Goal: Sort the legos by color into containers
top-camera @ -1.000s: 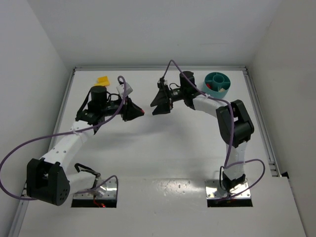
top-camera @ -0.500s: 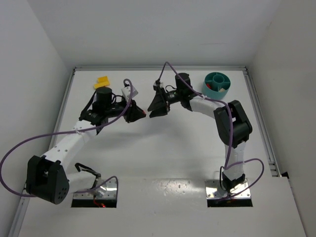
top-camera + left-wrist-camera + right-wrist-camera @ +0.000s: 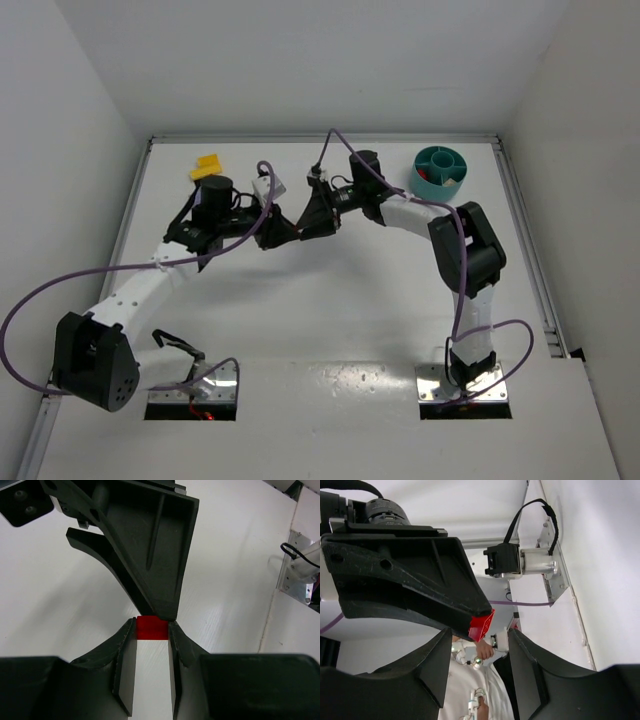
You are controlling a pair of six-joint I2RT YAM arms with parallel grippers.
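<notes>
Clamped in left gripper (image 3: 151,630): small red plastic lego brick (image 3: 151,628). Right gripper (image 3: 481,631) spread wide, right beside it. Light, rigid, slick; probably best pinched squarely on exposed flat faces.

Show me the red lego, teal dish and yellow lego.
red lego (image 3: 152,628): left wrist view, visible face.
teal dish (image 3: 440,188): top view, outer wall.
yellow lego (image 3: 206,166): top view, its middle.

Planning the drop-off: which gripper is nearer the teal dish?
Right. The right gripper hangs mid-table, left of the teal dish. The left gripper, jaws shut on the red lego, faces it from the far side, slightly farther from the dish.
</notes>
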